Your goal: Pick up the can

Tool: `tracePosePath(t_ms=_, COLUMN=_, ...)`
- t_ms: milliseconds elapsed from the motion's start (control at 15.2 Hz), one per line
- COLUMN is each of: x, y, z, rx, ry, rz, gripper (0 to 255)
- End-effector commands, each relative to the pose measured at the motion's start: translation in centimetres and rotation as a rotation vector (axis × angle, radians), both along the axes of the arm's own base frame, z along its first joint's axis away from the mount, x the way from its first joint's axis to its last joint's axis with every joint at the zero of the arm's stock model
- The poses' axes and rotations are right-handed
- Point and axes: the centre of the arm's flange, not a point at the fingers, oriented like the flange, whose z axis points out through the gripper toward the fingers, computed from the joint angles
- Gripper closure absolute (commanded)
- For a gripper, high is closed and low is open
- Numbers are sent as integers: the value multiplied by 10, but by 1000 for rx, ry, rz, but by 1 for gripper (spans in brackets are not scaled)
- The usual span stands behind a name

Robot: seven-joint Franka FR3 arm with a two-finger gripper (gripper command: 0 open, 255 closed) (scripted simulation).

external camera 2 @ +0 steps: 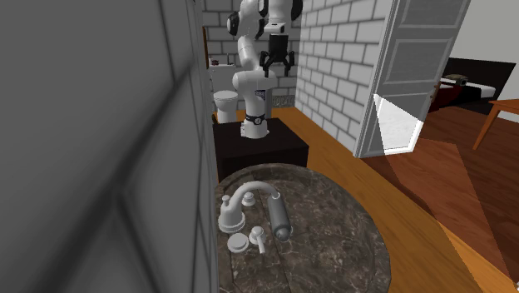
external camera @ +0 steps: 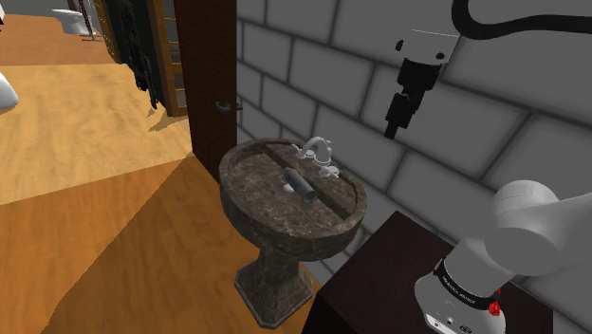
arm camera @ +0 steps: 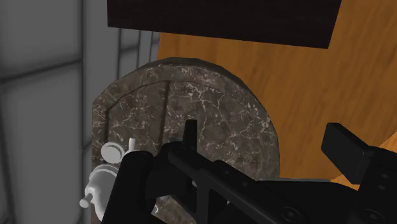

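While the black two-finger gripper hangs high beside the grey brick wall, its fingers stand apart, holding nothing. Grey cylindrical can lies on its side in the round dark marbled pedestal sink, just beside the white faucet, well below and left of the gripper in the shoulder view.

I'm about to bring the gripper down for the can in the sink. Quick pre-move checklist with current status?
1. Gripper open: ok, fingers stand apart.
2. Gripper empty: ok.
3. Can found: ok, it lies on its side in the sink.
4. Gripper close to the can: not ok, it hangs high up, well apart from it.
5. Room beside the faucet: cannot tell; the can lies right next to it.
6. Fingers lined up across the can: cannot tell.
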Motion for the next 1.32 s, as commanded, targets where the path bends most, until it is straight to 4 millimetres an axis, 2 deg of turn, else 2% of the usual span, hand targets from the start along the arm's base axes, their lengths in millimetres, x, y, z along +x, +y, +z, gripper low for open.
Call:
tracePosePath(t_ms=0, x=0, y=0, z=0, rx=0, ry=0, rz=0, gripper=0)
tracePosePath(t_ms=1254, x=145, y=-33, z=-197, rx=-11, ry=-36, rz=-127, gripper=0)
